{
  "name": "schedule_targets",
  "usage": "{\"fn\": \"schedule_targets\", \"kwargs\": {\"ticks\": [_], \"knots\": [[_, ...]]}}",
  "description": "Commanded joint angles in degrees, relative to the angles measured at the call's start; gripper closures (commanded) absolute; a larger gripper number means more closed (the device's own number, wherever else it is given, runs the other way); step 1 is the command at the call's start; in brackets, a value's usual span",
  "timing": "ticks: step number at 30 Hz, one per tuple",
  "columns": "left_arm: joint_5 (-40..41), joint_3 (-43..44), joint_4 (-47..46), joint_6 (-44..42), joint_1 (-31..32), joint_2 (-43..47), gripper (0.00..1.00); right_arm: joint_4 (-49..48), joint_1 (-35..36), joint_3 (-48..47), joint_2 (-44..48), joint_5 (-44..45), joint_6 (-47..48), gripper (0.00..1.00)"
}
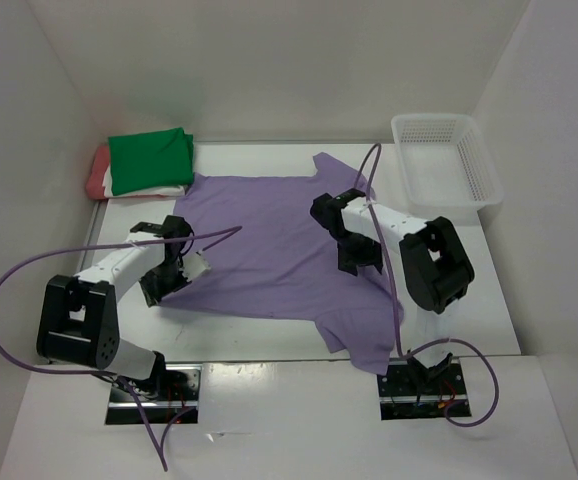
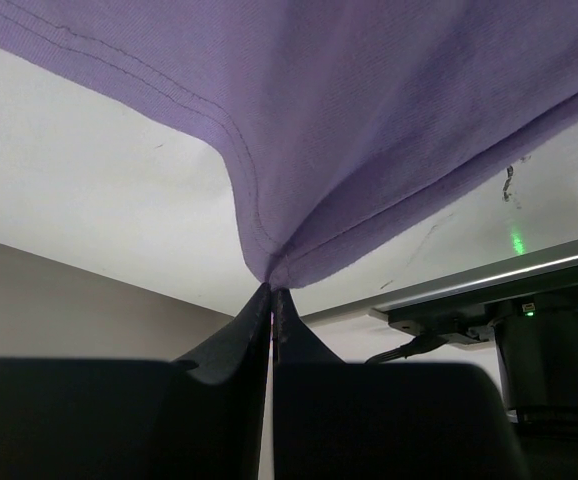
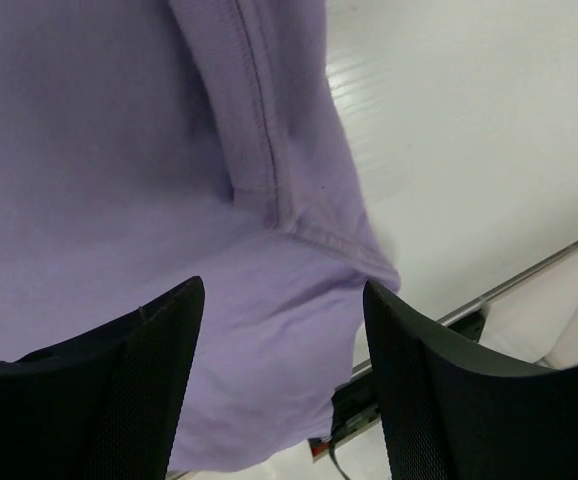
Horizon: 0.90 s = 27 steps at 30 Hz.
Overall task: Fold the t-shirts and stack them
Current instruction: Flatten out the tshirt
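Looking at the purple shirt (image 1: 269,240) spread flat mid-table, long axis side to side, hem left, sleeves right. Got the left gripper (image 2: 272,295) pressed together on the near-left hem corner, tenting it up a bit. Got the right gripper (image 3: 281,290) spread wide just over the near-right sleeve seam, holding nothing. Probably just needs to drop straight down and pinch there. Also spotted a green shirt (image 1: 149,155) topping the back-left stack.

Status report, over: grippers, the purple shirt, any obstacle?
Left gripper shut on lavender shirt edge. Right gripper open over the cloth, holding nothing. Shirt spread out, not yet folded. Basket at far right, clear of it.
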<state>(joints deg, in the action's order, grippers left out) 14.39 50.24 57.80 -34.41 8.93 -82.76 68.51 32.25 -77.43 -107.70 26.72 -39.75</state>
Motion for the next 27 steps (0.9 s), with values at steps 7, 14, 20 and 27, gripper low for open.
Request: {"fn": "schedule_targets", "kwargs": {"ticks": [7, 14, 20, 27], "knots": [[1.16, -0.67, 1.26, 0.93, 0.12, -1.53, 0.97, -4.61, -1.31, -0.36, -4.53, 2.73, 4.32, 0.42], [1.16, -0.67, 1.26, 0.93, 0.12, -1.53, 0.97, -9.09, -5.35, 2.55, -5.15, -1.06, 5.73, 0.53], [1.69, -0.67, 1.26, 1.45, 0.12, -1.53, 0.97, -11.99, -13.52, 4.21, -1.56, -5.45, 6.35, 0.99], [2.83, -2.24, 0.73, 1.98, -0.4, -1.53, 0.97, -14.37, -28.44, 6.94, 9.43, -12.12, 6.88, 0.98]]}}
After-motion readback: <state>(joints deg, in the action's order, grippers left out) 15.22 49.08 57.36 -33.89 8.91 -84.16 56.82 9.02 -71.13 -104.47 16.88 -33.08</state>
